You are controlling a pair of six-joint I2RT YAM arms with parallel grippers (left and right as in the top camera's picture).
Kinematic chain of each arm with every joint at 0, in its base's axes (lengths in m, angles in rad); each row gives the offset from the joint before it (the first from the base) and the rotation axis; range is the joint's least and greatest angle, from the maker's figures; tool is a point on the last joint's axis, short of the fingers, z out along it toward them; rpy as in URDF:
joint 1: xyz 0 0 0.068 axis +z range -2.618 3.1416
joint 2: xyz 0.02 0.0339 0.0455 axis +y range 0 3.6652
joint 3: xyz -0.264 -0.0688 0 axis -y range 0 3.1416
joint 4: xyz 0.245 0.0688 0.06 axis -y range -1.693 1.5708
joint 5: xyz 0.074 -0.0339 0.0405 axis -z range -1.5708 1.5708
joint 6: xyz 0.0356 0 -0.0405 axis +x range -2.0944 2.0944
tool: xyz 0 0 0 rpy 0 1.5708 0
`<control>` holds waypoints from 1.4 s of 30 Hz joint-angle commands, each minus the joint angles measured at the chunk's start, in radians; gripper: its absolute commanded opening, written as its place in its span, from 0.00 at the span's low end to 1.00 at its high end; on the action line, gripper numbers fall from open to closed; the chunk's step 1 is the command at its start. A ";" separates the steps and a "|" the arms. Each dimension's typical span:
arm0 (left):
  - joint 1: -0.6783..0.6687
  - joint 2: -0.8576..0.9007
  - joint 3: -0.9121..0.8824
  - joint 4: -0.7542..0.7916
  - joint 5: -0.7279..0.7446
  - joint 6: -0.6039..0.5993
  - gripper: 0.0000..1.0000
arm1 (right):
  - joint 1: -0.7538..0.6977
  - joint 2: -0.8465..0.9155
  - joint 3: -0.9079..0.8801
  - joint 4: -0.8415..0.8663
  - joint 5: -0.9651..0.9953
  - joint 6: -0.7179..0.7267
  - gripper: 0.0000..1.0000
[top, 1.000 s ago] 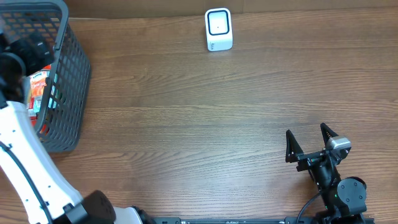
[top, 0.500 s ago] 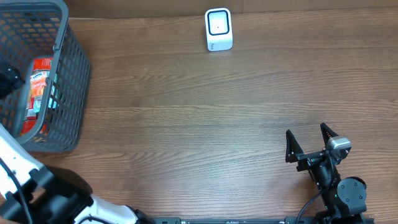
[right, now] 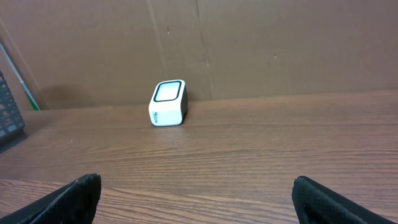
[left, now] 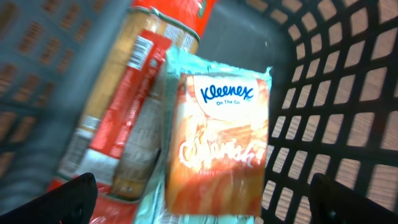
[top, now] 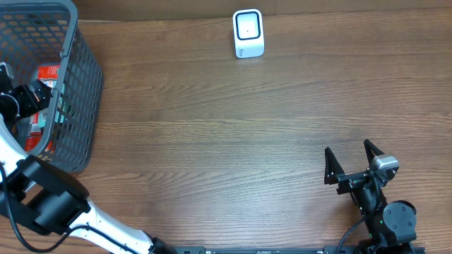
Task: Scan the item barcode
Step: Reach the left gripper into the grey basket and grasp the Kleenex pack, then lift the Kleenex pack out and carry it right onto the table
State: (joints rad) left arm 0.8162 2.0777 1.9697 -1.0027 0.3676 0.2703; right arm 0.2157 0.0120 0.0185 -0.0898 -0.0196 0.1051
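Now: one basket (top: 81,106) holding one Kleenex pack (left: 217,143), red-labelled packets (left: 127,112); one scanner (top: 248,33); left tool (left: 208,199), right tool (top: 348,149) spread, empty.

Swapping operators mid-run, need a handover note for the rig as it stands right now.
Left pincer: open, empty, inside the basket over the Kleenex pack.
Right pincer: open, empty, facing the scanner.
Items: Kleenex pack and red-labelled packets lie in the basket; scanner stands at the far side, centre.
Done: nothing gripped or scanned.
Left: grasp an item, present its barcode to the scanner.
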 commanded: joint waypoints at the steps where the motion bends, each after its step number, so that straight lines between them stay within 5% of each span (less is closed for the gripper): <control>1: -0.006 0.066 0.015 -0.006 0.069 0.055 1.00 | -0.004 -0.009 -0.011 0.006 0.000 0.003 1.00; 16: -0.046 0.193 0.015 0.010 0.070 0.090 0.99 | -0.004 -0.009 -0.011 0.006 0.000 0.003 1.00; 23: -0.046 0.198 0.018 0.013 0.017 0.089 0.50 | -0.004 -0.009 -0.011 0.006 0.000 0.003 1.00; 31: -0.042 0.194 0.065 -0.013 -0.011 0.080 0.43 | -0.004 -0.009 -0.011 0.006 0.000 0.003 1.00; 42: -0.047 0.067 0.396 -0.101 -0.001 -0.035 0.39 | -0.004 -0.009 -0.011 0.006 0.000 0.003 1.00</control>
State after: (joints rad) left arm 0.7734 2.2681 2.2498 -1.1030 0.3439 0.2996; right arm 0.2157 0.0120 0.0185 -0.0902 -0.0193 0.1051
